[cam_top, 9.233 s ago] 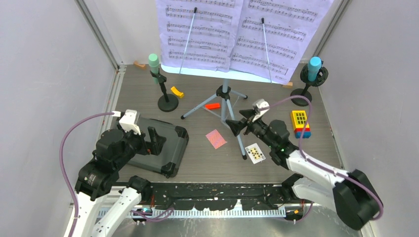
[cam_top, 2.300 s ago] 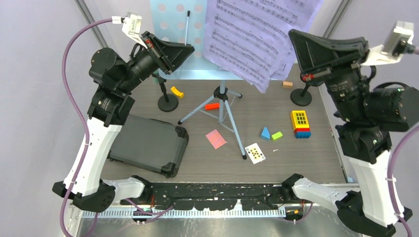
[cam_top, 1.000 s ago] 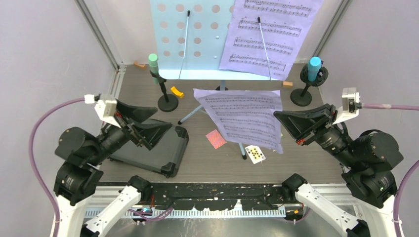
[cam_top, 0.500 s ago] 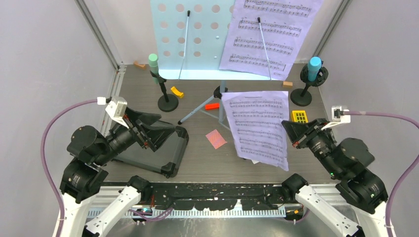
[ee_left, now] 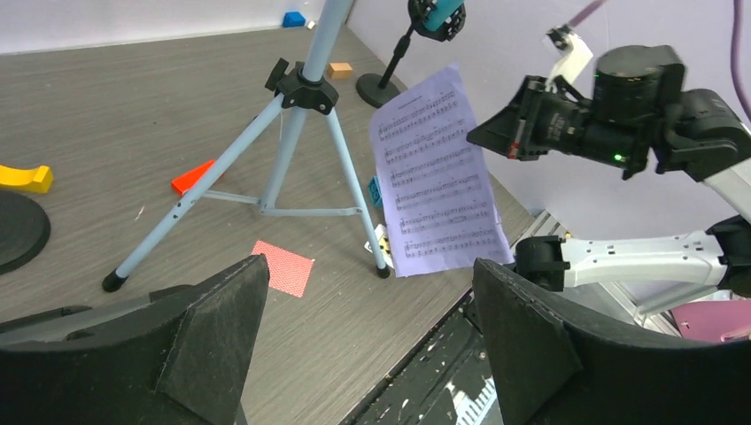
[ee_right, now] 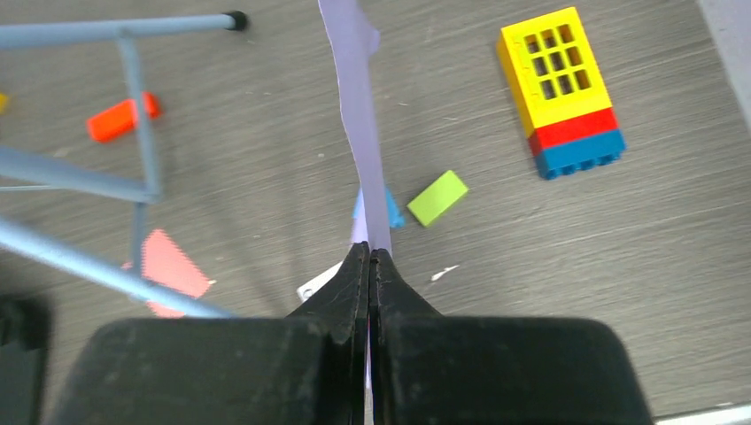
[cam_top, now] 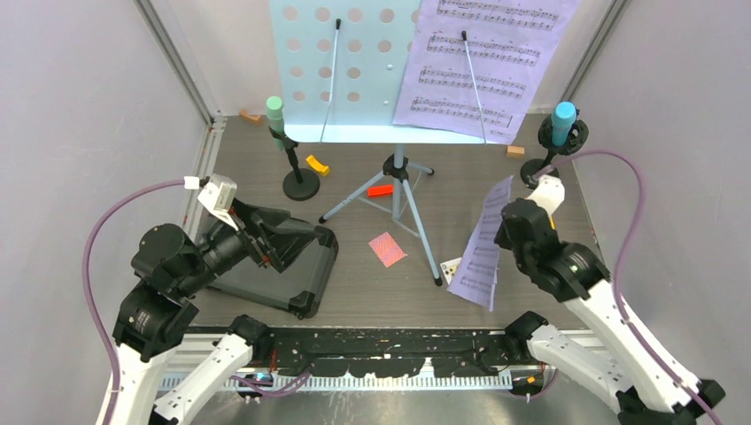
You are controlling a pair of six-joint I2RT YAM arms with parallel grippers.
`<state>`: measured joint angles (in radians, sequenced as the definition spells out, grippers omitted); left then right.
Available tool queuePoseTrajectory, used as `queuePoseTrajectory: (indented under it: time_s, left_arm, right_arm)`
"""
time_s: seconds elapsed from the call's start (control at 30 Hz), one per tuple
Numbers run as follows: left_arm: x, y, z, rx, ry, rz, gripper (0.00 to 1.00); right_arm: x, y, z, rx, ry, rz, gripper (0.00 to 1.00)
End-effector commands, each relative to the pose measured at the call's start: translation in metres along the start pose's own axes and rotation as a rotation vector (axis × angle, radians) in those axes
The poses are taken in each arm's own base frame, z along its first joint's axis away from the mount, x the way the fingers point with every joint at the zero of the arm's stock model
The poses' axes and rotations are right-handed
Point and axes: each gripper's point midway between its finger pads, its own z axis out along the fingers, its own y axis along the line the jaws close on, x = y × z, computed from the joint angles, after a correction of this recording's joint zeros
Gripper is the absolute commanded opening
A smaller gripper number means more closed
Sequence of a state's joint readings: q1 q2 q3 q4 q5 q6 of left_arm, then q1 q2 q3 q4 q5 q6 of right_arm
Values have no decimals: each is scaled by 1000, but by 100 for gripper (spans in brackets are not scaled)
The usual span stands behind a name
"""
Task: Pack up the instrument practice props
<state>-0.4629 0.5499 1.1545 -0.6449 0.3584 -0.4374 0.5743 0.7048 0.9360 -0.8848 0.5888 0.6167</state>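
At 8 o'clock the left tool [ee_left: 370,266] hovers spread over the case [cam_top: 266,274], probably to open it. At 4, the right tool [ee_right: 369,257] pinches one page [ee_right: 359,106] by its edge, so it hangs clear of the surface [cam_top: 460,168]. At 12, another page [cam_top: 483,62] sits on the rack [cam_top: 336,62].

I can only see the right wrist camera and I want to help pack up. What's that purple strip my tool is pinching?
Observer: It's a lilac sheet-music page, edge-on to you. The left wrist view shows its printed staves, with the right tool gripping it.
Operator: Are there more pages?
Observer: Yes, a second page sits on the pale blue rack at the back.
Operator: What's the other tool doing?
Observer: The left tool is open, holding nothing, by the black case.
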Motion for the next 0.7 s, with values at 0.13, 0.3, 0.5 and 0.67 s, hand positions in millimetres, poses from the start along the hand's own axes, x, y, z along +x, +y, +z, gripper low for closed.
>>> queuePoseTrajectory:
  time_s: [0.13, 0.3, 0.5, 0.67]
  left_arm:
    - [1, 2, -2, -11, 6, 31, 88]
    - [4, 5, -2, -20, 16, 35, 88]
    - [5, 6, -1, -22, 22, 38, 88]
    - [7, 8, 0, -28, 32, 41, 88]
  right_arm:
    - [-20, -7, 38, 196, -105, -131, 0]
    - [-17, -15, 55, 257, -110, -202, 0]
    - [-5, -12, 81, 221, -95, -217, 0]
    - [1, -14, 100, 220, -87, -266, 0]
